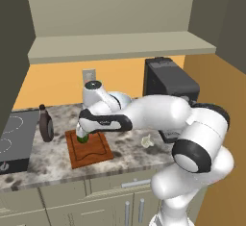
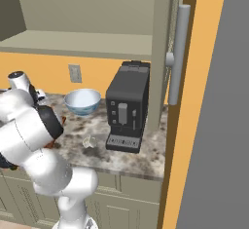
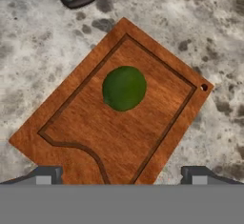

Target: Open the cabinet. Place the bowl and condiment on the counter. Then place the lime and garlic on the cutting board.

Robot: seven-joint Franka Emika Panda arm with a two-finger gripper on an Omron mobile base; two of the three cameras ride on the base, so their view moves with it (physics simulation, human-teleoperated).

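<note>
The cabinet [image 1: 120,44] stands open, its shelves bare, and one door's long handle [image 2: 178,52] shows at the right. The dark green lime [image 3: 124,88] lies on the reddish-brown cutting board [image 3: 157,118], apart from both fingers. My gripper [image 3: 121,178] hangs open just above it, seen over the board's far left corner [image 1: 82,133]. The dark condiment [image 1: 46,124] stands upright on the counter [image 1: 125,155] left of the board. The white-and-blue bowl [image 2: 82,101] sits on the counter near the back wall. The whitish garlic [image 1: 147,141] lies on the counter right of the board.
A black coffee machine [image 1: 168,93] stands at the back right, close to the garlic. The black stovetop [image 1: 14,141] is at the left end of the counter. The open door [image 2: 168,67] juts out beside the coffee machine.
</note>
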